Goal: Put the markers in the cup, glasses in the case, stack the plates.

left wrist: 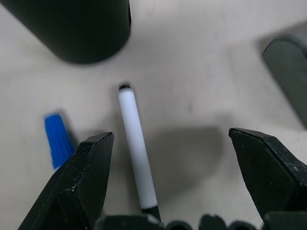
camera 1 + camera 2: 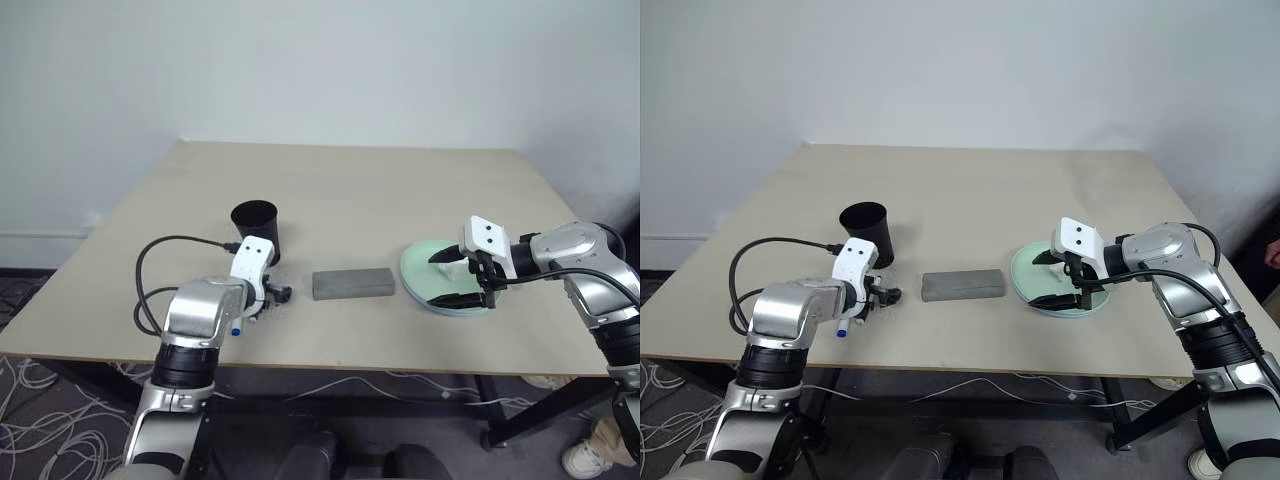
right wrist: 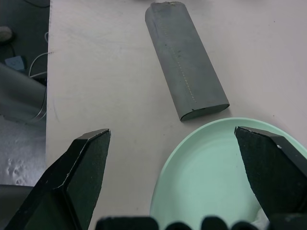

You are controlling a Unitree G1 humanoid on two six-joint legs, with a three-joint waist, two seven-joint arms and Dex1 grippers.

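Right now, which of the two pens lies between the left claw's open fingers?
The black-capped marker lies between the left end effector's open fingers; the blue-capped marker sits outside them, beside one finger.

A tall black cup (image 2: 256, 229) stands upright near my side of the tan table. Just in front of it lie two white markers: one with a black cap (image 1: 136, 147), and beside it one with a blue cap (image 1: 57, 140). A flat grey case (image 2: 353, 283) lies closed at the table's middle. To its right sits a pale mint green plate (image 3: 211, 177), close to the case's end.
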